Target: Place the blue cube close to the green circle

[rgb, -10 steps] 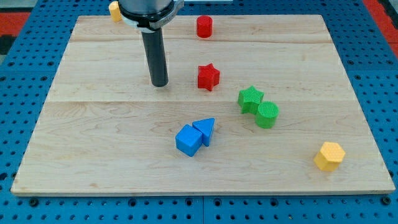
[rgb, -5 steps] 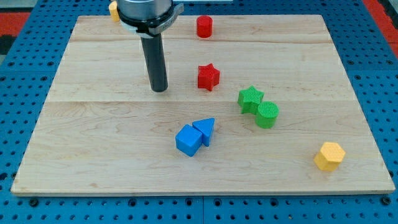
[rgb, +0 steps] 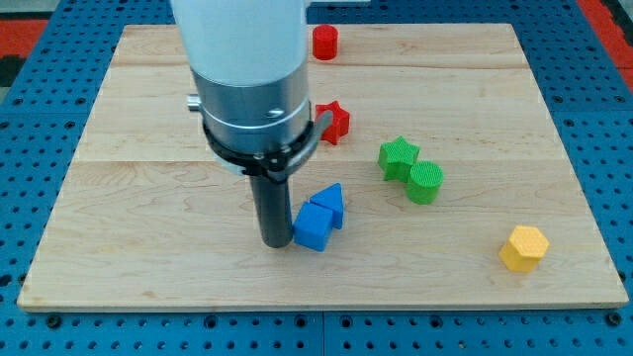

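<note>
The blue cube [rgb: 313,227] sits near the board's lower middle, touching a blue triangular block [rgb: 329,203] just above and to its right. The green circle [rgb: 425,182], a short cylinder, stands to the right, touching a green star [rgb: 399,156] at its upper left. My tip [rgb: 276,241] is down on the board right against the blue cube's left side. The arm's body hides the board above the tip.
A red star [rgb: 334,121], partly hidden by the arm, lies above the blue blocks. A red cylinder [rgb: 324,43] stands near the top edge. A yellow hexagonal block [rgb: 523,248] sits at lower right. The wooden board [rgb: 554,119] rests on a blue pegboard.
My tip has moved from the upper middle of the board down to the blue cube's left side. The cube and blue triangle have shifted slightly right.
</note>
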